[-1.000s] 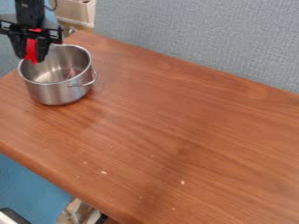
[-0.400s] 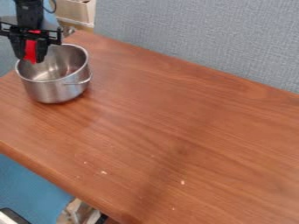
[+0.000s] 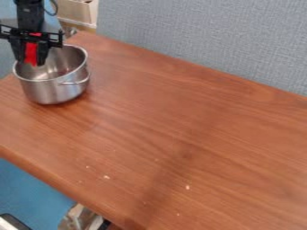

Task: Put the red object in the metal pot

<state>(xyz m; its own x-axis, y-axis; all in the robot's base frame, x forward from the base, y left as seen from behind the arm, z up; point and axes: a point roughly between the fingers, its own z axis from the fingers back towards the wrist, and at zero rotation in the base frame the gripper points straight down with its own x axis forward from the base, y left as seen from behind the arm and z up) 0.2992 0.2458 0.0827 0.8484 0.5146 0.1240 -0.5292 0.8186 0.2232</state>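
The metal pot [image 3: 52,78] stands at the far left of the wooden table [image 3: 180,135], shiny and round with a small handle on its right side. My gripper [image 3: 32,56] hangs point-down over the pot's left part, its black fingers shut on the red object [image 3: 32,52]. The red bar is held upright, with its lower end at or just inside the pot's rim. Whether it touches the pot's bottom is hidden by the pot's wall.
A grey-blue wall runs behind the table. A beige box [image 3: 79,11] sits at the top left behind the arm. The table's front edge drops off at the lower left.
The pot's handle has swung a little, so the pot has turned or shifted slightly. The gripper with the red bar has barely moved.
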